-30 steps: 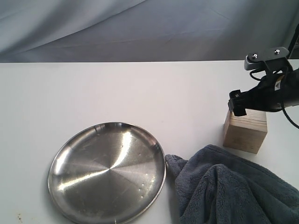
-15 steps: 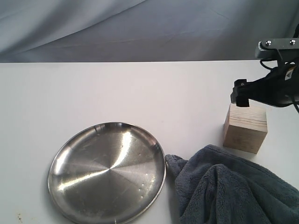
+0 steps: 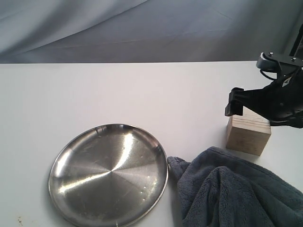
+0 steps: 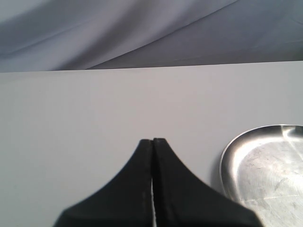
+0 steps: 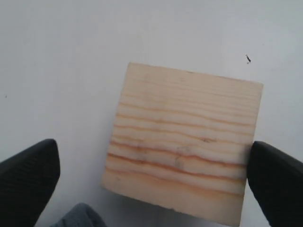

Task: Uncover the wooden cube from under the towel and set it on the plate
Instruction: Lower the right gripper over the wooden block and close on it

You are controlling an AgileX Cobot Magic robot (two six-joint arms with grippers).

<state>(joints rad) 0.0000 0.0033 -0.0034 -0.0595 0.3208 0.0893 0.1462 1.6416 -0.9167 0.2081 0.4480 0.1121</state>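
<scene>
The wooden cube (image 3: pixel 248 136) stands uncovered on the white table at the right, just behind the crumpled blue-grey towel (image 3: pixel 232 189). My right gripper (image 3: pixel 251 109) hovers over the cube's top, open. In the right wrist view the cube (image 5: pixel 189 132) lies between its fingers (image 5: pixel 28 179); one is well clear of the cube, the other is at its edge. A corner of the towel (image 5: pixel 80 215) shows there too. The steel plate (image 3: pixel 109 172) sits empty at the front left. My left gripper (image 4: pixel 152 142) is shut on nothing, beside the plate (image 4: pixel 265 161).
A grey cloth backdrop (image 3: pixel 142 28) hangs behind the table's far edge. The towel's hem nearly touches the plate's right rim. The left arm is outside the exterior view.
My right gripper rose and drew back to the right, then came left and lower over the cube. Cube, towel and plate have not moved.
</scene>
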